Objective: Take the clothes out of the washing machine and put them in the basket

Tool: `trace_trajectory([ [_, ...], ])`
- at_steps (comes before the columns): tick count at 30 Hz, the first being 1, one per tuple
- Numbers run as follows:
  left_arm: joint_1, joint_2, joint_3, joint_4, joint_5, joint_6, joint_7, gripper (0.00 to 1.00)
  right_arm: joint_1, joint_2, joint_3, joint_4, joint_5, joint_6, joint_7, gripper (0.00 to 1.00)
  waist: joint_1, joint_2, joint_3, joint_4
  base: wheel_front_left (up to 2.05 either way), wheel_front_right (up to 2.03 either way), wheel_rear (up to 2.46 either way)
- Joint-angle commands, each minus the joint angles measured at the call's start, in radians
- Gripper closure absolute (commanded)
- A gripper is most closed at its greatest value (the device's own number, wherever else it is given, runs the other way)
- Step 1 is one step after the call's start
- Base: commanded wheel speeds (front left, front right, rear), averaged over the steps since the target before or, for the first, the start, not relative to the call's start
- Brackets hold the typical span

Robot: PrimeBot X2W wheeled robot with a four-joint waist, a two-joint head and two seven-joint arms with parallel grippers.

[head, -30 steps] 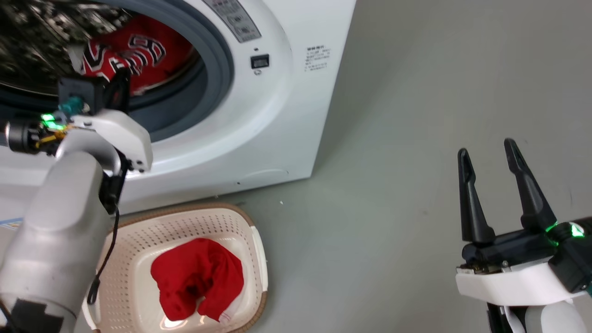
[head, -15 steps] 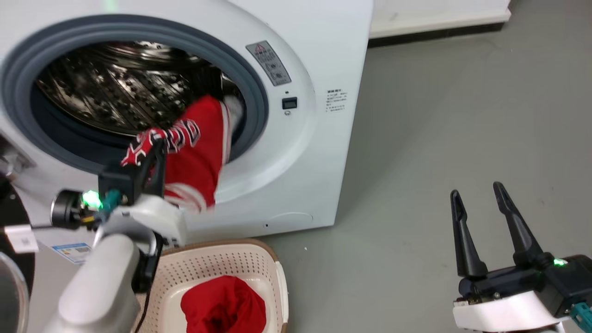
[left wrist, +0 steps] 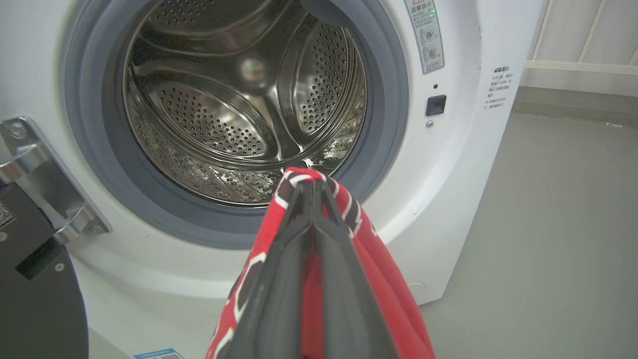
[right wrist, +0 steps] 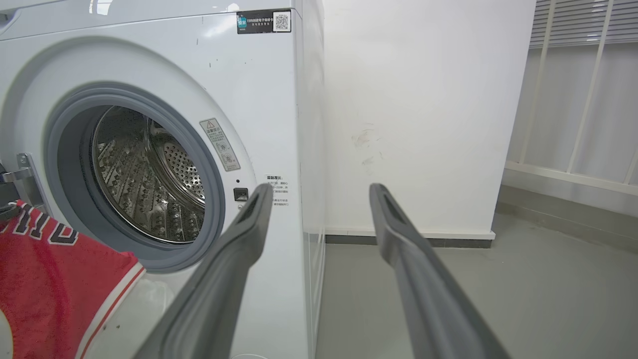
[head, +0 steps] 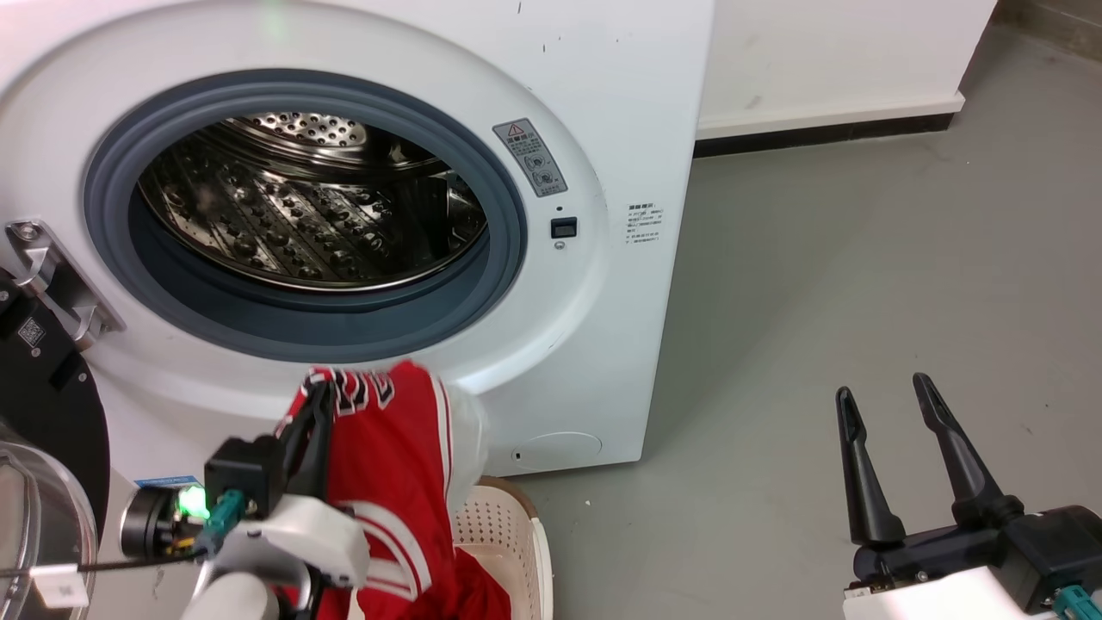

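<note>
Grey floor (head: 844, 258) is noted at right. Half in the washer (head: 620, 86) a moment ago, the jersey (head: 400, 465) has been drawn clear and hangs lower centre over the basket (head: 504, 534), pinched by the left gripper (head: 322, 398); the drum (head: 301, 215) is seen empty, so only the drop is judged left. At lower right the right gripper (head: 882, 387) is held spread; the open door (head: 60, 430) crowds lower left.

Grey floor (head: 861, 258), smooth, few specks. White wall (head: 818, 52) with dark baseboard (head: 818, 133), faint scuff marks (right wrist: 366, 142) mid-height. White railing (right wrist: 573, 178) under a louvred panel (right wrist: 583, 22) beside it. Even, soft light.
</note>
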Motion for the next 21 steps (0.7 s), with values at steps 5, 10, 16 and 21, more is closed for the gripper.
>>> trace_trajectory([
  [5, 0.053, -0.005, -0.001, 0.02, -0.025, 0.0, -0.004, 1.0, -0.01, 0.0, 0.005, -0.007, -0.005, -0.001, -0.002, 0.0, 0.0002, 0.0, 0.032, -0.008, 0.0, 0.0, 0.0],
  [10, 0.05, -0.03, -0.003, 0.108, -0.043, -0.022, -0.014, 1.0, -0.043, 0.0, 0.01, -0.013, -0.009, -0.001, -0.002, 0.0, 0.0002, 0.0, 0.088, -0.024, 0.0, 0.0, 0.0],
  [16, 0.008, -0.07, 0.002, 0.273, -0.06, -0.052, -0.023, 1.0, -0.094, 0.0, 0.024, -0.023, -0.005, -0.001, -0.002, 0.0, 0.0002, 0.0, 0.183, -0.051, 0.0, 0.0, 0.0],
  [21, -0.046, -0.101, 0.014, 0.422, -0.069, -0.089, -0.029, 1.0, -0.148, 0.0, 0.035, -0.034, -0.001, -0.001, -0.002, 0.0, 0.0002, 0.0, 0.272, -0.075, 0.0, 0.0, 0.0],
])
